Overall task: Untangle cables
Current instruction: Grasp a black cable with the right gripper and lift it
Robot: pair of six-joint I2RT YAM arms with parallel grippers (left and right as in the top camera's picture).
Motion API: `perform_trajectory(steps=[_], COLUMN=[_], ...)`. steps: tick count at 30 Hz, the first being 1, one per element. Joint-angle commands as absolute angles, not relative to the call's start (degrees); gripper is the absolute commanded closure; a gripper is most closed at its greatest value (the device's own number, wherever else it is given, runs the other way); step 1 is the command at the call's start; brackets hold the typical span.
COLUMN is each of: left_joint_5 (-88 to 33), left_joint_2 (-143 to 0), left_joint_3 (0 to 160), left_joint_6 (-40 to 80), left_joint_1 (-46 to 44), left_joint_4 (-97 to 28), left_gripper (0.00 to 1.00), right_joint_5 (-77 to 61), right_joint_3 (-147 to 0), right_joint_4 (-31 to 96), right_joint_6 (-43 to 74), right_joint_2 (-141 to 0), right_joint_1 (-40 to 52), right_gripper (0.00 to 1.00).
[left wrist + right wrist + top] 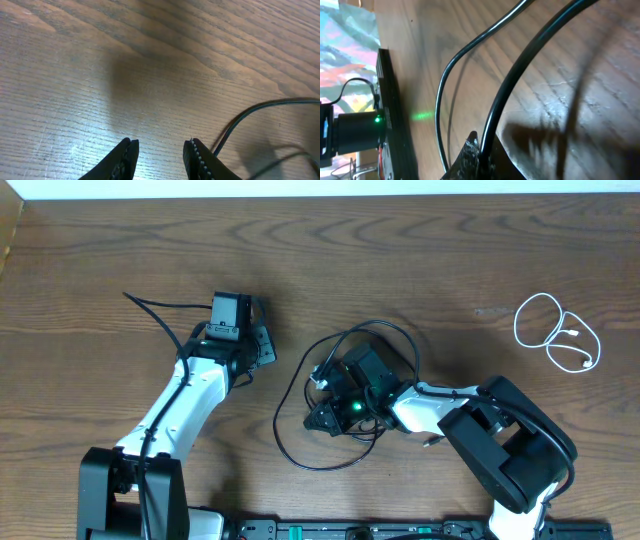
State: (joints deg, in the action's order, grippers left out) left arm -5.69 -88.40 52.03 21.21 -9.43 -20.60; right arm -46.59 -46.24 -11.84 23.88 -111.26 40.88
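Black cable (511, 82) is clamped in the right gripper (480, 159); left gripper (161, 147) stands apart, apparently empty.

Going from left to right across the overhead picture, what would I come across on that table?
left end effector → black cable → white cable

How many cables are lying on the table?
2 for sure: a white cable coiled far right, and a black cable looped in the middle, pinched by the right gripper. A thin black strand by the left arm may be a third.
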Motion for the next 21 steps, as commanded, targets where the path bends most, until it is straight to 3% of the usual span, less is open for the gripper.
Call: perform_trajectory(steps=[1, 7, 14, 21], left_joint_5=[-7.2, -12.7, -13.1, -13.1], left_joint_2=[-88.3, -88.3, -88.3, -88.3], left_joint_3=[52.2, 52.2, 52.2, 52.2], left_joint_6=[21.7, 17.6, 17.4, 17.4], left_joint_1=[-9.3, -9.3, -9.3, -9.3], left_joint_4=[-20.7, -19.9, -19.6, -19.6], left_gripper=[0.64, 0.64, 0.53, 0.51], right_joint_5=[-48.2, -45.3, -34.0, -23.8], right_joint_3=[-46.2, -46.2, -46.2, -46.2], right_joint_4=[-11.9, -9.4, -4.8, -2.0], right_joint_6=[22.7, 21.3, 19.9, 17.0], right_joint_2=[-108.7, -100.2, -88.0, -76.4], right_joint_1=[40.1, 40.1, 40.1, 40.1], right_gripper=[0.99, 0.99, 0.99, 0.99])
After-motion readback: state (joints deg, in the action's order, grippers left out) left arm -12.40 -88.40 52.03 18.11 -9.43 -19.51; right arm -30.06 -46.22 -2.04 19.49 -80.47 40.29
